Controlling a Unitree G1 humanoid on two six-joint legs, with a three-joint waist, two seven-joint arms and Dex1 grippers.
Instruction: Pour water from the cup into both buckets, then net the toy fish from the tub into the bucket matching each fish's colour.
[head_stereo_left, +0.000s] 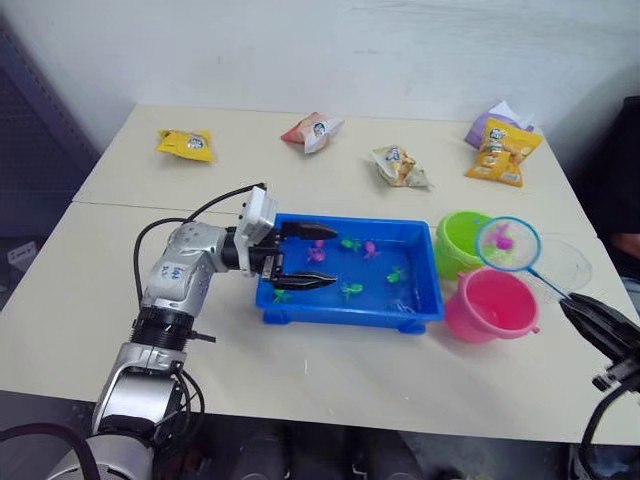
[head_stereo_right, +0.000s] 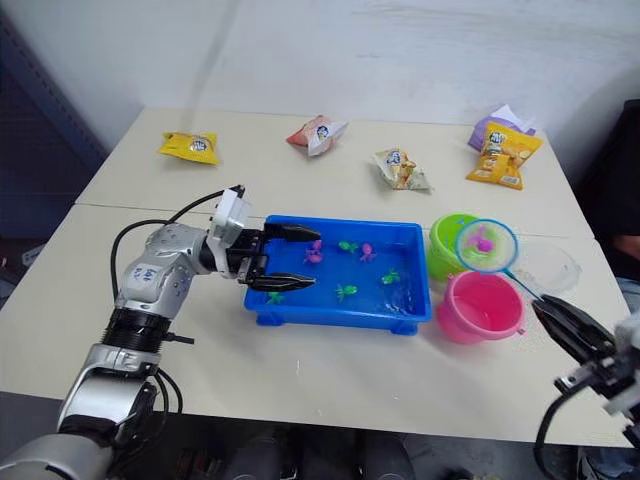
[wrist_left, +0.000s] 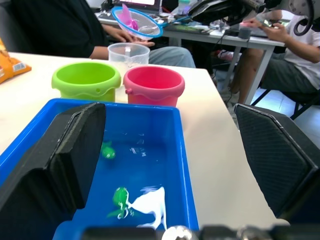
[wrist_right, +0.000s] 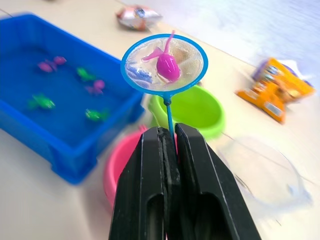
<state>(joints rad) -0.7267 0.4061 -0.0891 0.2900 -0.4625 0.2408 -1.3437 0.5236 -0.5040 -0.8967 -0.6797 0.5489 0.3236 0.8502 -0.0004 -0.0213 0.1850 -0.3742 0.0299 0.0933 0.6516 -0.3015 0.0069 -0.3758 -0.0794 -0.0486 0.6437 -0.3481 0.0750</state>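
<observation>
**Net raised with pink fish; left arm at tub**

I see the right gripper (wrist_right: 170, 145) clamped on the handle of the net (wrist_right: 163, 62), forearm low at 4 o'clock. The hoop holds a pink fish (wrist_right: 167, 66) above the green bucket (head_stereo_left: 462, 243) and pink bucket (head_stereo_left: 492, 304). The left gripper (head_stereo_left: 305, 256), elbow bent, spreads its jaws wide over the blue tub's (head_stereo_left: 345, 314) 9 o'clock end. The clear cup (head_stereo_left: 568, 262) stands behind the pink bucket.

net (head_stereo_left: 508, 243) holding pink fish (head_stereo_left: 502, 240), above green bucket (head_stereo_left: 459, 243), pink bucket (head_stereo_left: 491, 305)
</observation>
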